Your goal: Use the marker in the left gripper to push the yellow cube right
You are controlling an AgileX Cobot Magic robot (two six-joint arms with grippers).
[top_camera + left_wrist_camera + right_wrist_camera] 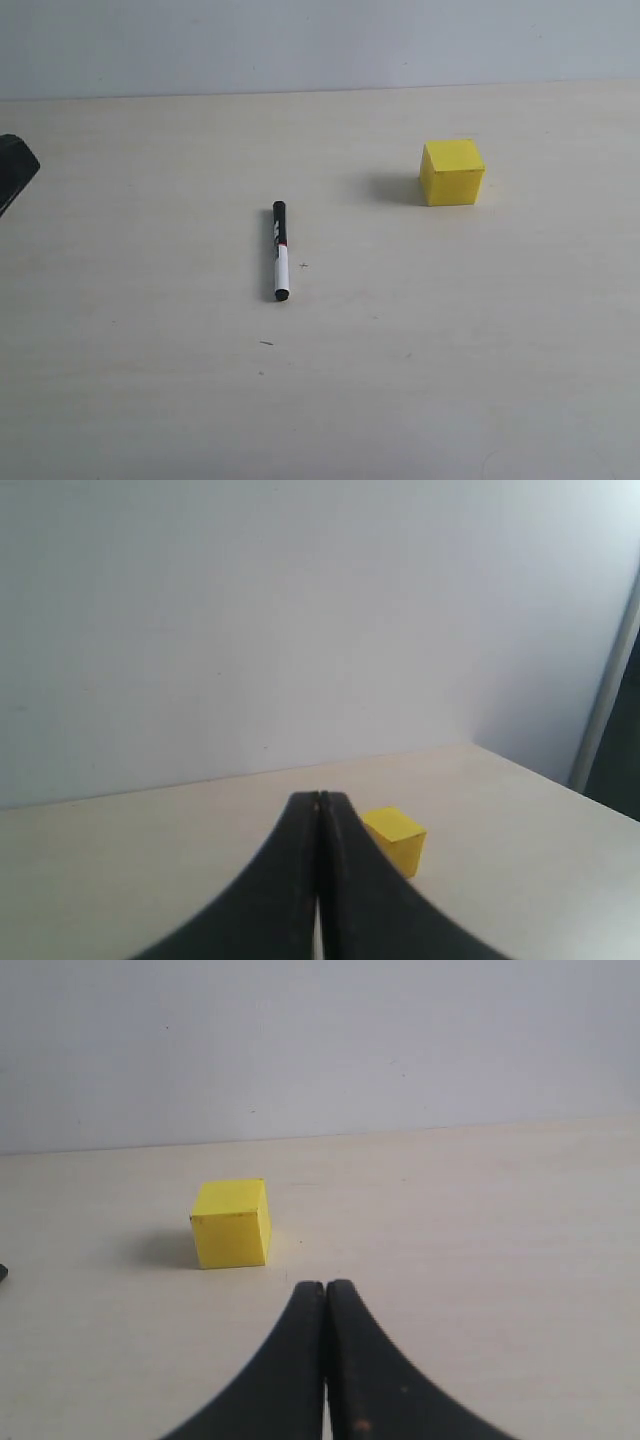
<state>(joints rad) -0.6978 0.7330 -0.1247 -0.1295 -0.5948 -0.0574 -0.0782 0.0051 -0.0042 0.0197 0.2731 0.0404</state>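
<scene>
Nearest the lens on the exterior view is the marker (280, 251), lying flat on the pale table (150, 400), one end pointing near and the other far. Its far end is black with dark print running down, the near stretch of barrel is white, and a small black tip finishes the near end. It lies alone on the surface, with no claw on it. Off to the right and farther back sits the yellow cube (452, 172), square on the table with its shadow falling to the left, well apart from the marker. Over to the left wrist view: the left gripper (320, 800) is clenched, its two black fingers (290, 880) pressed flat against each other right up to the tips, with no gap between them. The yellow cube (397, 838) shows just past those tips, one lower corner hidden behind a finger, resting on the table in front of the grey wall (300, 630). A black shape (15, 170) pokes in at the far left edge of the exterior view, well left of the marker, the tip of the left gripper. On the right wrist view, the right gripper (325, 1285) is clamped tight too, finger against finger, and the yellow cube (232, 1225) stands beyond its tips, clear of them.
</scene>
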